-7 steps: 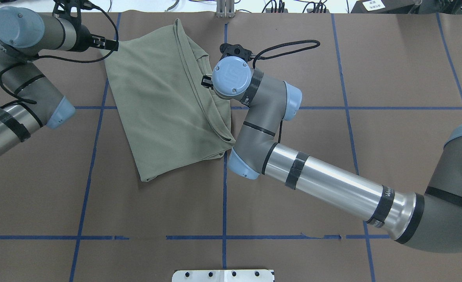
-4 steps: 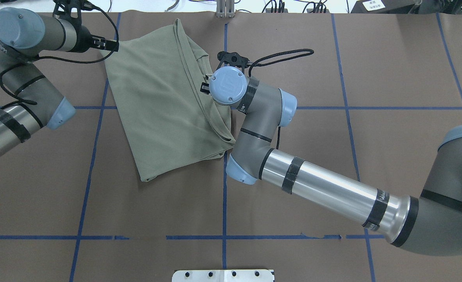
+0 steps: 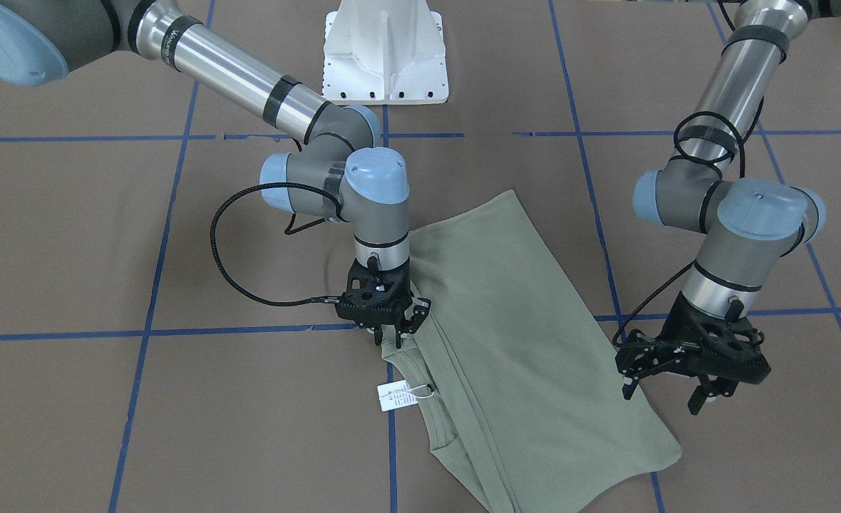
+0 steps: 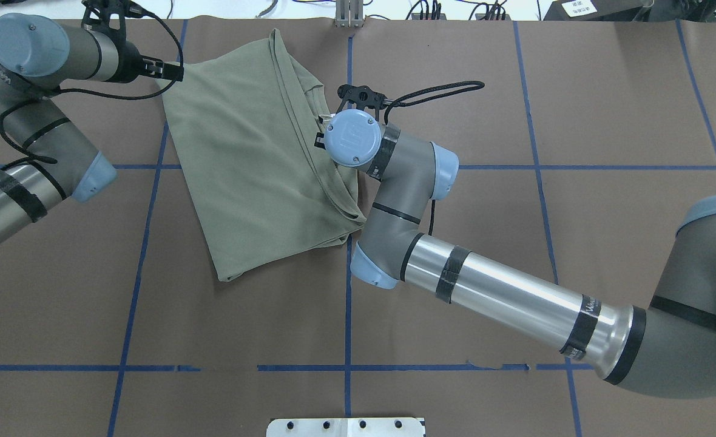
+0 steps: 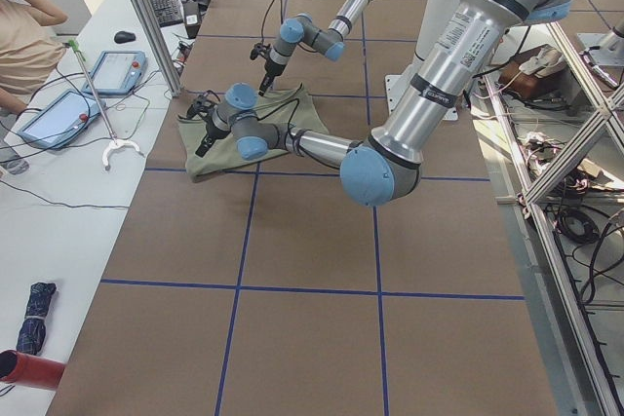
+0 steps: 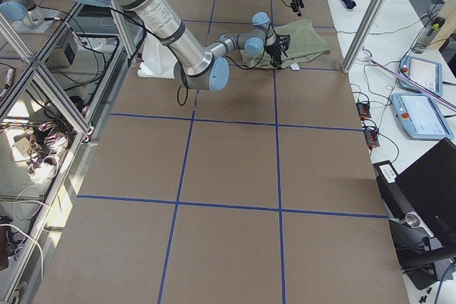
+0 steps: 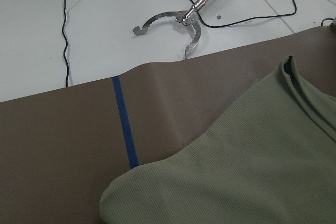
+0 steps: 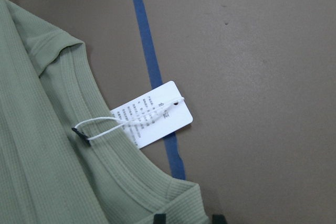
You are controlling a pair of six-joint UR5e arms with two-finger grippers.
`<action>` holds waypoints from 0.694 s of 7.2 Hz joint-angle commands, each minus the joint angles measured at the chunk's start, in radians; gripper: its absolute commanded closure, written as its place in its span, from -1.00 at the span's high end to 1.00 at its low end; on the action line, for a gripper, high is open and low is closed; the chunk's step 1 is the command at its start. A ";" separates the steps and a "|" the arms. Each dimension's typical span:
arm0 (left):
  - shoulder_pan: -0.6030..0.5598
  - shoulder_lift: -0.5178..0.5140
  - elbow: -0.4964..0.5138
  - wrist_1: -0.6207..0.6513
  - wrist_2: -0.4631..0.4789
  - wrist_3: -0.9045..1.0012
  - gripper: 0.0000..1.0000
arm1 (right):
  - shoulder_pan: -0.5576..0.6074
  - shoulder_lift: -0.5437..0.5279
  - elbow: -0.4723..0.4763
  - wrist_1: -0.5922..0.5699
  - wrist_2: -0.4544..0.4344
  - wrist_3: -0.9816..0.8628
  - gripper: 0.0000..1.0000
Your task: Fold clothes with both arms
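Note:
The pale sage-green shirt (image 4: 243, 152) lies folded into a slanted oblong at the far middle of the brown table. Its collar side, with a white hang tag (image 3: 397, 396), faces my right arm. My right gripper (image 3: 394, 336) points down at the shirt's edge just beside the collar. In the right wrist view its fingertips (image 8: 160, 217) stand a little apart with the shirt's ribbed edge (image 8: 178, 203) between them. My left gripper (image 3: 663, 395) is open and empty, hovering just over the shirt's far left corner (image 7: 252, 171).
Blue tape lines (image 4: 347, 303) grid the brown table cover. The white pedestal (image 3: 385, 50) stands at the near edge. Beyond the far edge a metal grabber tool (image 7: 178, 22) and cables lie on a white bench. A person (image 5: 19, 36) sits at that side.
My right wrist has come lower. The left arm and the shirt have not moved.

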State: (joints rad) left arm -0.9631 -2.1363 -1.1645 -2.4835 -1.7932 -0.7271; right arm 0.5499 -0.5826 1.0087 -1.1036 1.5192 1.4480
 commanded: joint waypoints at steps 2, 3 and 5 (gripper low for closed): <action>0.003 0.003 0.000 0.000 0.000 0.000 1.00 | 0.001 -0.005 0.037 -0.010 0.004 0.002 -1.00; 0.004 0.003 -0.001 -0.012 0.000 -0.002 1.00 | -0.001 -0.054 0.130 -0.060 0.007 0.002 -1.00; 0.006 0.003 0.000 -0.021 0.000 -0.014 1.00 | -0.036 -0.231 0.406 -0.163 0.003 0.011 -1.00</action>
State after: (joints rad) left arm -0.9585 -2.1338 -1.1647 -2.4998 -1.7932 -0.7314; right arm 0.5363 -0.7068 1.2504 -1.2079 1.5247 1.4524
